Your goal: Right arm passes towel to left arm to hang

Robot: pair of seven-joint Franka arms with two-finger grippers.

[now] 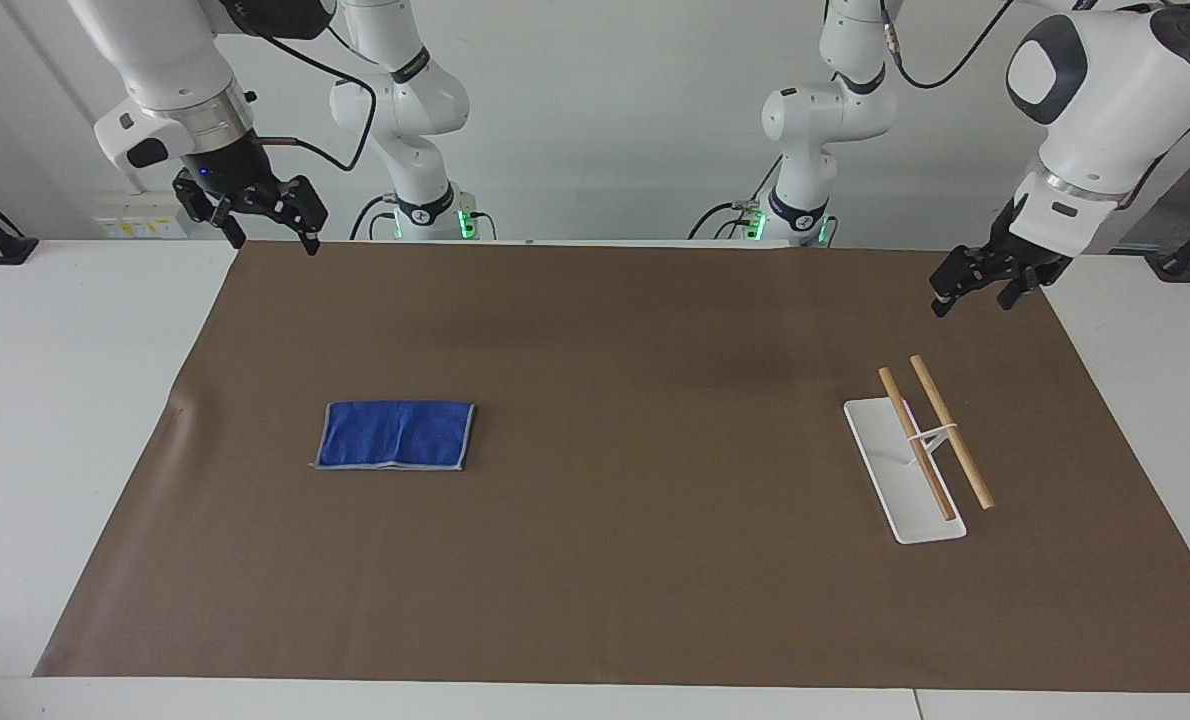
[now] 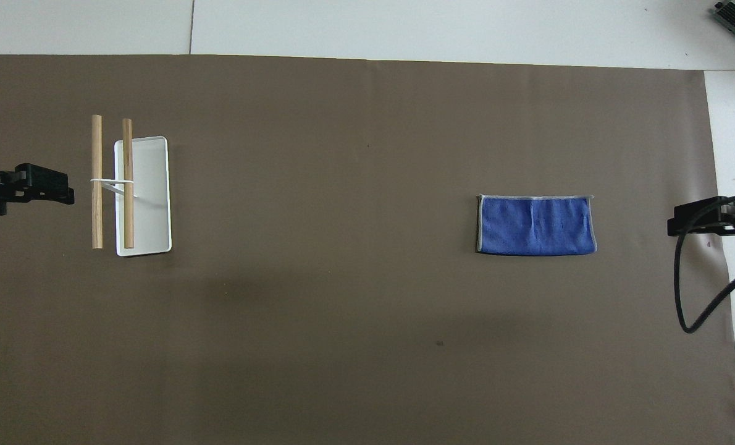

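While nothing on the table has been touched yet, I read this as the very start: the pickup is the step in hand.

Working from largest down, the brown mat [image 1: 635, 460] covers most of the white table [image 1: 65, 420]. Both arms hang raised at the robots' edge of it. The right arm [image 1: 170, 85] holds its right gripper [image 1: 267, 225] over the mat's edge at its own end, fingers spread wide with nothing between them. The left arm [image 1: 1095, 110] waits with the left gripper [image 1: 975, 285] over the mat's edge at its end, likewise wide open and holding nothing.

Next comes the rack: a white tray [image 1: 880, 440] carrying two wooden rails [image 1: 950, 430] on a thin white stand, toward the left arm's end. The towel [image 1: 395, 435] lies flat and folded toward the right arm's end, well apart from the rack.

My next move, as I judge it, calls for bringing the right gripper down over the towel and pinching one edge so the cloth hangs free for the handover.

From the facing view I get the grippers' height above the mat; the overhead view shows only their tips, yet gives the towel's true outline and the rails' spacing.
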